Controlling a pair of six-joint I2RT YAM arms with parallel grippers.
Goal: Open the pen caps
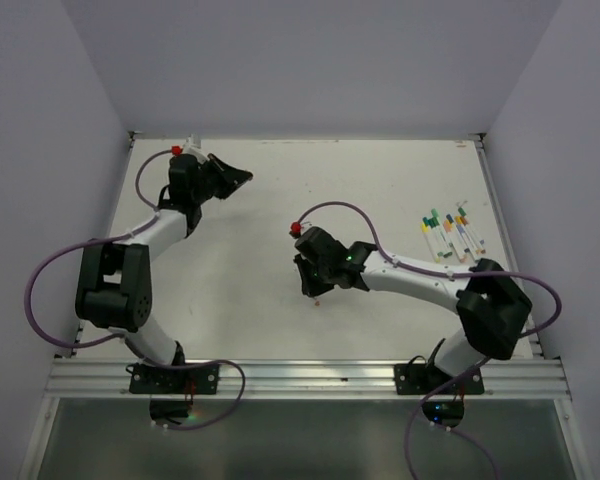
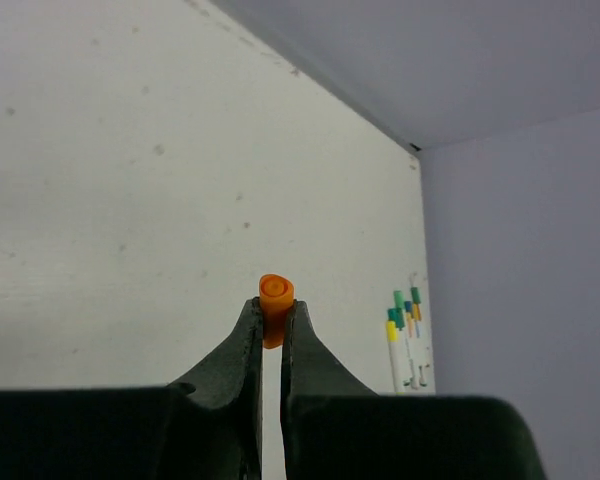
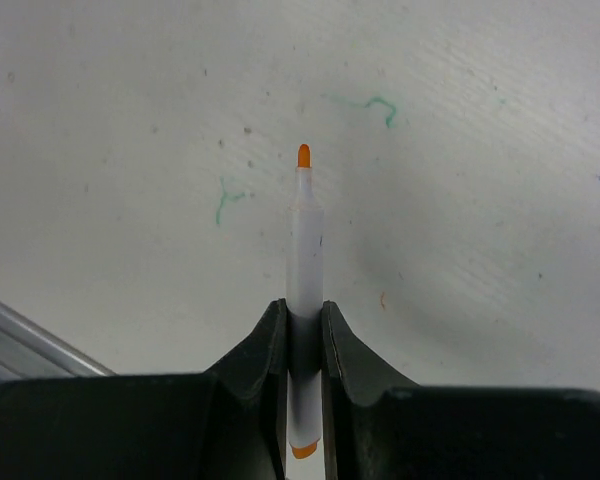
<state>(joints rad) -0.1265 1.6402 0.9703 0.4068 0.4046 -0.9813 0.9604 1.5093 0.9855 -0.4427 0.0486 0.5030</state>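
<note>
One pen stands uncapped as I work the two arms from afar. My left claw (image 2: 272, 322) is clenched on a short orange cap (image 2: 276, 297), held off the white counter (image 1: 380, 180) towards its far left corner. My right claw (image 3: 303, 318), out near the middle of the counter, is clamped round the white barrel of a pen (image 3: 304, 235) whose orange tip (image 3: 303, 155) is bare and points away from the wrist. Cap and pen are well apart, so I judge this one as opened.

The rest of the job lies in the group of pens (image 1: 448, 232) beside the counter's right edge, with green, yellow, orange and blue ends showing. None of them is in either claw, and by my reading most still need opening.

Much is hard to read. From above, the group is too small for me to count or to tell capped ends from bare ones, and neither the cap nor the held pen can be made out in the claws. In the right wrist view the pen's lower end is cut off behind the fingers, with only an orange sliver showing.
</note>
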